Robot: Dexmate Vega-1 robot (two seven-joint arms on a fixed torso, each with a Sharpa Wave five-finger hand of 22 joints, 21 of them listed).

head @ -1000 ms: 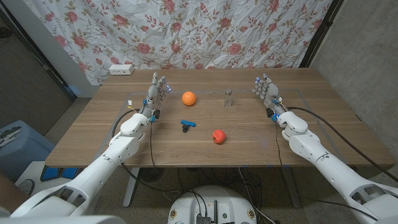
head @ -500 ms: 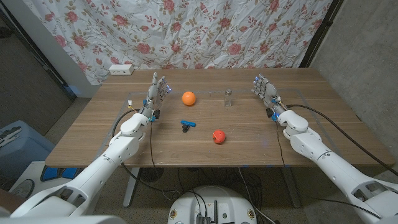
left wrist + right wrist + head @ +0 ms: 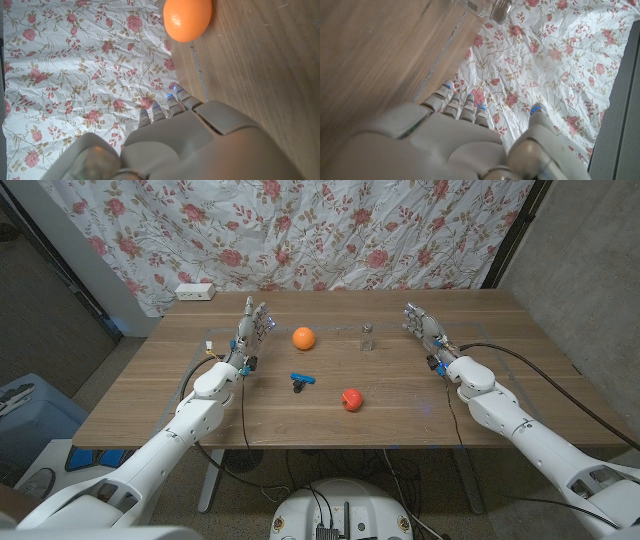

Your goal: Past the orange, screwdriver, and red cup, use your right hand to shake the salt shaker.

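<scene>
Backdrop: rose-print floral curtain (image 3: 330, 230) hung behind a wooden table (image 3: 200, 420); white power strip (image 3: 195, 291) at the far left edge.
Salt shaker: small clear glass shaker with metal cap (image 3: 367, 337), upright at the far middle of the table, well apart from both hands; its capped end also shows at the edge of the right wrist view (image 3: 485, 7).
Orange: whole fruit (image 3: 303, 338), far side, left of the shaker, just beside the left hand's reach.
Screwdriver: blue-handled, short (image 3: 301, 380), lying at mid-table.
Red cup: small, on its side as far as I can tell (image 3: 351, 399), nearest the robot.
Right hand: raised at the table's right (image 3: 425, 330), fingers spread and extended, holding nothing.
Left hand (image 3: 252, 332): upright near the orange, fingers apart, empty.
Step in hand: reaching for the shaker, grasp not yet begun.
Advice: swing the right hand inward along the far side, clear of the cup; close around the glass body below the cap; lift clear before shaking.
Risk: a sideways knock would likely topple so narrow a shaker.
</scene>
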